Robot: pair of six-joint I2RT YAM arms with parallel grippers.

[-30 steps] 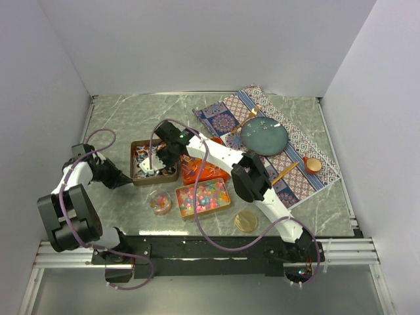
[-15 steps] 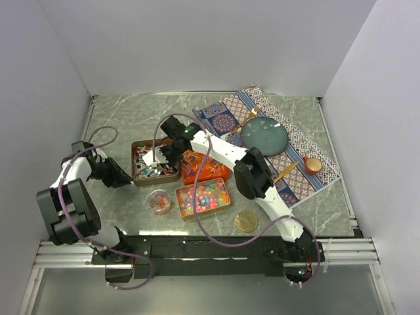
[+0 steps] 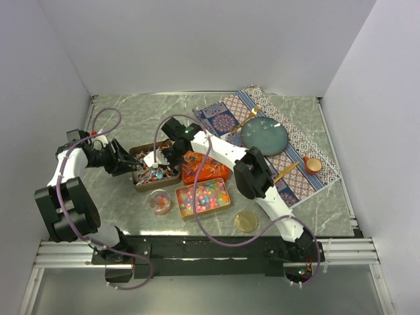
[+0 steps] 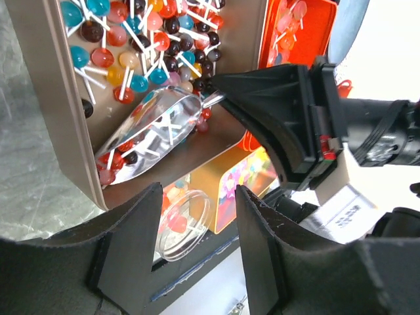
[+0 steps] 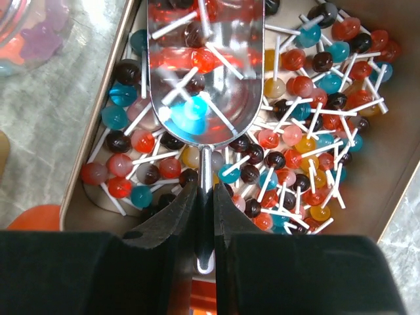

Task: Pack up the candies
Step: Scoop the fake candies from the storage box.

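Note:
The candies are small lollipops (image 5: 308, 157) heaped in a brown tin (image 5: 85, 197), plus multicoloured jellies in a gold tin (image 3: 203, 197) and orange pieces in an orange tin (image 3: 205, 169). My right gripper (image 5: 205, 187) is shut on the handle of a metal scoop (image 5: 205, 72), which holds a few lollipops low over the brown tin. In the top view that gripper (image 3: 169, 154) hangs over the tin's right half. My left gripper (image 3: 128, 164) stands open at the tin's left side with nothing between its fingers (image 4: 138, 230). A small clear jar (image 3: 159, 202) with a few sweets stands in front of the tin.
A round gold lid (image 3: 247, 221) lies near the front edge. On a patterned mat (image 3: 220, 118) at the back right sit a dark round plate (image 3: 264, 136), a small orange cup (image 3: 313, 165) and a wooden stick (image 3: 285, 172). White walls close in three sides.
My left gripper has opened and moved up and forward to the brown tin's left side; the tin looks slightly turned. The right gripper drew the scoop back a little, then held still.

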